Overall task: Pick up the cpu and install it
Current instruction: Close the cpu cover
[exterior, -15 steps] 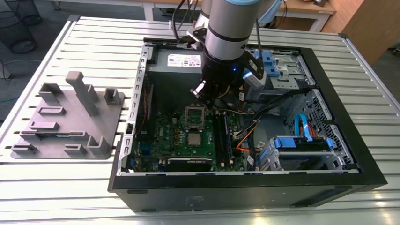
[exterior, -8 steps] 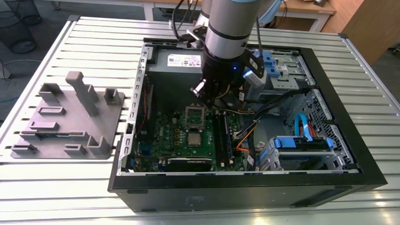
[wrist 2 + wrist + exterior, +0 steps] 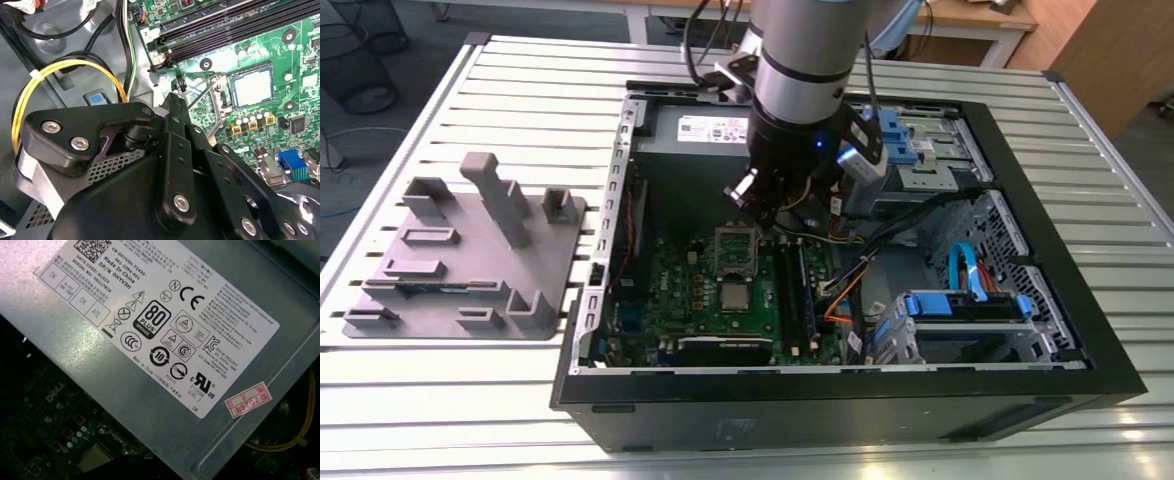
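On the exterior view's left we see a grey fixture on the slatted surface. Beside it stands the open case with its motherboard. The cpu lies flat in its socket there, metal top up. It is square, with no long axis, and its edges run parallel to the board's. The pincer hangs above the board near it, not touching. In the second wrist view its fingers look drawn together, nothing between them, and the cpu sits apart.
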Motion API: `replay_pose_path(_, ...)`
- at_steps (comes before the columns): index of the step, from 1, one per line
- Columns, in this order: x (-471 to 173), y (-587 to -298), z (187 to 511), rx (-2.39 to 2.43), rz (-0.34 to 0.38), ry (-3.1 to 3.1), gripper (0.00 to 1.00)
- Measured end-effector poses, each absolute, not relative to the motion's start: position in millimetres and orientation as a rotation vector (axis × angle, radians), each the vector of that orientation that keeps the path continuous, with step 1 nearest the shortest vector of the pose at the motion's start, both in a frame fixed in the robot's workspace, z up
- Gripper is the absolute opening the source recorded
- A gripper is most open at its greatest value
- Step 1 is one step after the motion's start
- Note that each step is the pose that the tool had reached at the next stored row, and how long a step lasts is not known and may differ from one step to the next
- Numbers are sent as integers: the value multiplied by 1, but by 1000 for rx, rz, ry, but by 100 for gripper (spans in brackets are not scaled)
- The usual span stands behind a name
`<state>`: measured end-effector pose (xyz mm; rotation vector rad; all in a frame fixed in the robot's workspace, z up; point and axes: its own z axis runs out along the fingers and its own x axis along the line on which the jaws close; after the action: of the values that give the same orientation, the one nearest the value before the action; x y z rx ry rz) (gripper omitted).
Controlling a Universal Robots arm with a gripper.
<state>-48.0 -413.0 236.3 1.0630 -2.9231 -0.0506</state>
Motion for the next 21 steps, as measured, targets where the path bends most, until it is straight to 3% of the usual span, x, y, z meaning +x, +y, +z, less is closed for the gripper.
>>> replay_pose_path(21,-50,-432,244,1103,-48,-2912,11)
